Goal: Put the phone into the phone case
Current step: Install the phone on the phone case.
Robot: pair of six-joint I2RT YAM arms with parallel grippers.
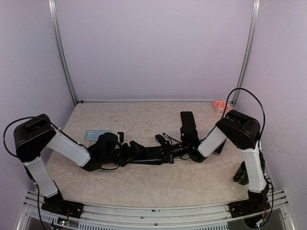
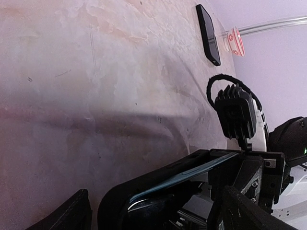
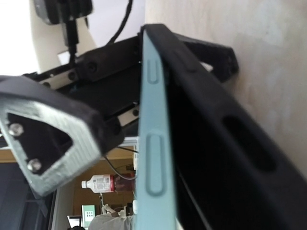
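Pale-blue phone (image 3: 152, 143), seen edge-on with two side buttons, lies along the inside of the black case (image 3: 225, 158). The pair sits over the middle of the table (image 1: 144, 187), between the two arms. Bare tabletop lies in front of and behind it, and the walls stand well apart.

Right gripper (image 1: 173, 151): clamped on the case's right end.

Left gripper (image 2: 158, 213): jaws spread wide and straddling the other end, with a gap beside one finger (image 2: 76, 213).

The wrist views show the blue edge broadly; from above the pair looks black but for a thin strip of it. The overhead view alone shows a pale-blue flat object (image 1: 96, 135) behind the left wrist. A black slab (image 1: 187, 121) and a red-and-white dish (image 1: 221, 105) lie toward the far right corner.
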